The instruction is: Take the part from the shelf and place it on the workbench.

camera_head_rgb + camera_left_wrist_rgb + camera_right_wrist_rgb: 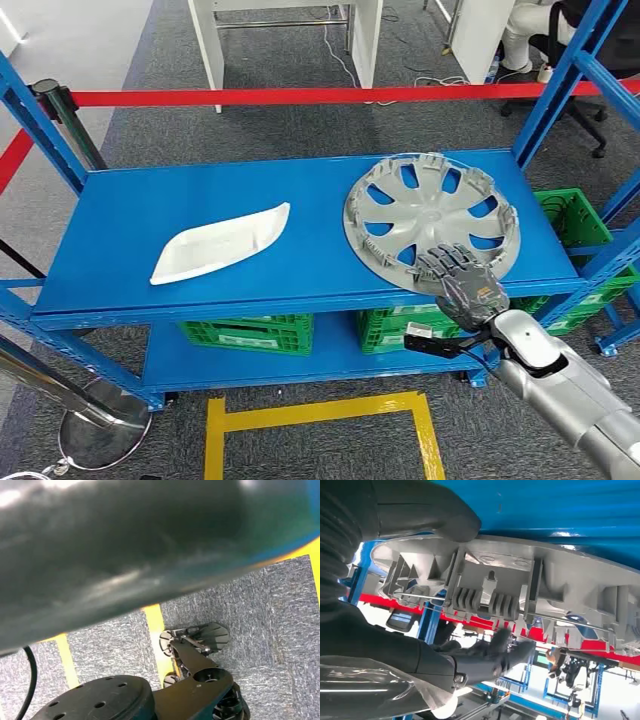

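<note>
The part is a round grey plastic wheel cover with spoke-shaped cut-outs, a plain centre disc and a rim lined with moulded clips. It lies inner face up on the right half of the top deck of the blue shelf, its near edge at the deck's front edge. In the right wrist view the rim of the wheel cover shows ribbed retaining clips and a thin wire ring running through them.

Item count on the top deck: one wheel cover, and one white elongated tray-like part lying flat on the left half, well apart from the cover. On the lower level of the shelf, green crates are visible; at least two stand under the deck, and more green crates sit past the shelf's right end.

The right hand is at the cover's near edge. Its dark fingers lie spread over the top of the rim, not touching it. In the right wrist view the thumb is on one side of the rim and the fingers on the other, with a visible gap between those fingers and the cover, so the hand brackets the rim without clamping it.

The left hand appears as a blurred dark mass; its state cannot be determined.
</note>
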You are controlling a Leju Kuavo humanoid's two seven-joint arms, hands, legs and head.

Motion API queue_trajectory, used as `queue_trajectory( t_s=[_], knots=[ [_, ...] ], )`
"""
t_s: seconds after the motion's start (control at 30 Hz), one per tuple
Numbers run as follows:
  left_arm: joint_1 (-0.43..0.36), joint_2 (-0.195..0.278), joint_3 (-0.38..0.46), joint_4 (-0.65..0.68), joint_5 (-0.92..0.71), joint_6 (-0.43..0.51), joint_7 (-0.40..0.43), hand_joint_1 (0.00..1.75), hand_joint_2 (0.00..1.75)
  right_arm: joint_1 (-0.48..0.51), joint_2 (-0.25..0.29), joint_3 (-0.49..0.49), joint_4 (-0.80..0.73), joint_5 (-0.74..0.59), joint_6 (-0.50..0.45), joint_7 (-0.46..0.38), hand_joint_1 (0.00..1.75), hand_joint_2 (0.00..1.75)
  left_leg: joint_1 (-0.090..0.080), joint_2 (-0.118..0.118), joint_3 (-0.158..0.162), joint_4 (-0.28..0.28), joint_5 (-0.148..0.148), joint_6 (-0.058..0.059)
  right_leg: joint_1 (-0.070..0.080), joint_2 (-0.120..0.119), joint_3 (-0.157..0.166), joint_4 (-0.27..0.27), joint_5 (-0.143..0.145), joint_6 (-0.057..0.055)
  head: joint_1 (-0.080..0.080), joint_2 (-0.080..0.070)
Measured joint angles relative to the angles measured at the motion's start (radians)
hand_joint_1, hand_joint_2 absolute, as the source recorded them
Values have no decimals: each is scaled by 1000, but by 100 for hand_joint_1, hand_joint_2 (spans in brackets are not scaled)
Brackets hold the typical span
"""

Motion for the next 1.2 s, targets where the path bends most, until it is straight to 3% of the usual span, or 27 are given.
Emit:
queue_trajectory(
  t_s=[0.7, 1.2],
  knots=[
    [0, 0, 13, 0, 4, -13, -2, 0, 0, -44, 13, 35, 12, 7, 49, -45, 175, 175, 0, 0, 0, 0, 0, 0, 0, 0, 0, 0, 0, 0, 0, 0],
    [2, 0, 18, 0, 0, -3, -5, 0, 0, 15, 51, 10, -60, -99, -106, -97, 175, 175, 0, -1, -2, 0, 1, 1, 0, -2, -1, 0, 0, 0, 0, 0]
  ],
)
